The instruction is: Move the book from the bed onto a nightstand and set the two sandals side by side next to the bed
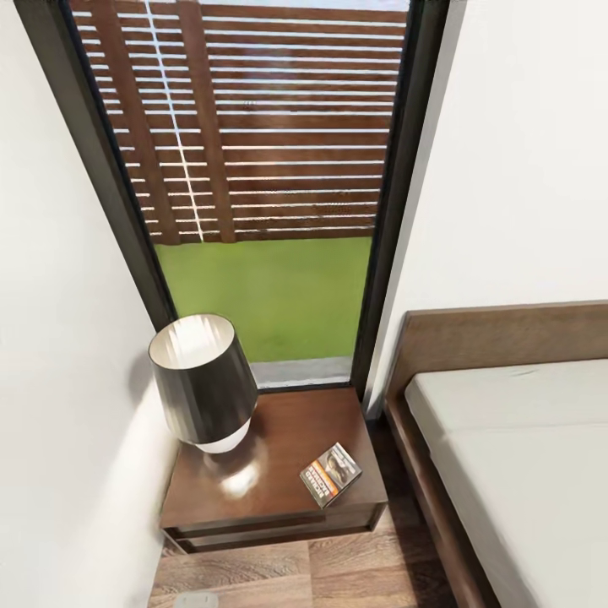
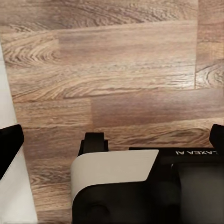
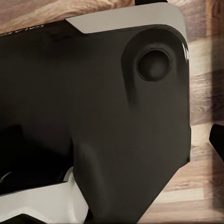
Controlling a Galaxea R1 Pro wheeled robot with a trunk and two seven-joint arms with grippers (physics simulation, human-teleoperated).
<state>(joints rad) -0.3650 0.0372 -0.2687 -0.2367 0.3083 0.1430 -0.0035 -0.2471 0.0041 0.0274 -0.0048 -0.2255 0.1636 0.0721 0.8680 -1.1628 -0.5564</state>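
In the head view, the book is seen lying flat on the top of the nightstand, toward its front right corner, with its cover turned up and set at an angle to the cabinet's edges. A lamp with a dark shade is stood on the left part of the same top, apart from the book. The nightstand is placed in the lower middle of the frame, between the white wall at the left and the bed at the right, whose pale mattress and brown headboard are cut by the right edge. A tall window is seen behind the nightstand, with a slatted wooden fence and green grass beyond it.

In the left wrist view, the wood-plank floor is shown above black and white parts of the robot's body; dark finger tips of the left gripper are seen at both side edges, spread wide apart. In the right wrist view, the frame is largely covered by a black robot housing, and whether the right claw is apart or together cannot be told.
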